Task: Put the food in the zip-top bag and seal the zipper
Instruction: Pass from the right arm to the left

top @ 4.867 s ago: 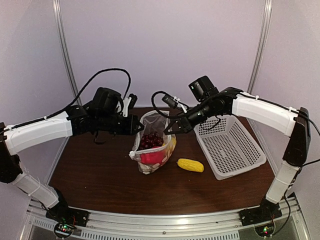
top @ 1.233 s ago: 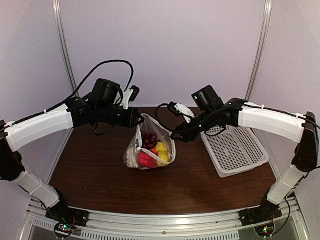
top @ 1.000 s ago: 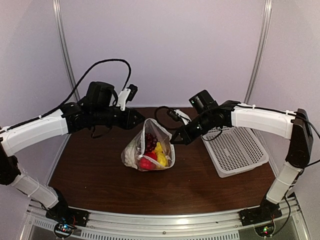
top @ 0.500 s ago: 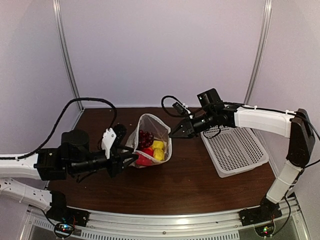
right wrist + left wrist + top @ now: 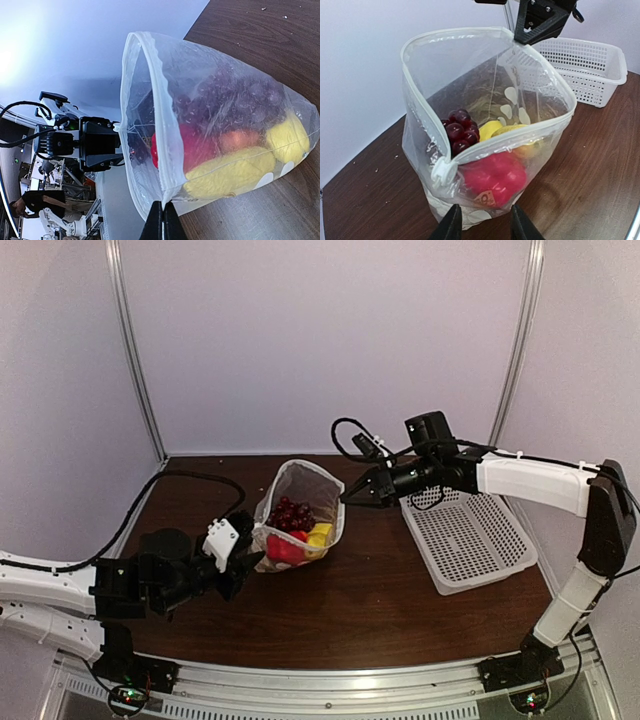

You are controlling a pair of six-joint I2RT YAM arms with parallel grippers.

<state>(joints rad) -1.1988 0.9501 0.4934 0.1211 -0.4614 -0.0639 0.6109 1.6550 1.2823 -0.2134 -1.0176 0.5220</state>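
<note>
The zip-top bag stands open on the table, clear with white dots. Inside it lie the dark red grape bunch, a red pepper and yellow pieces. The pale zipper runs round the open mouth, with its white slider at the near corner. My right gripper is shut on the far corner of the mouth edge and holds it up. My left gripper is open and well above the table, by the near left corner of the bag's mouth, with its fingertips apart from it.
The white mesh basket sits to the right of the bag with nothing in it, and also shows in the left wrist view. Brown table lies in front; walls close the back and sides.
My left gripper let go of the bag's left mouth edge and swung down to the front left. My right gripper kept hold of the far corner. The yellow piece on the table is now in the bag.
</note>
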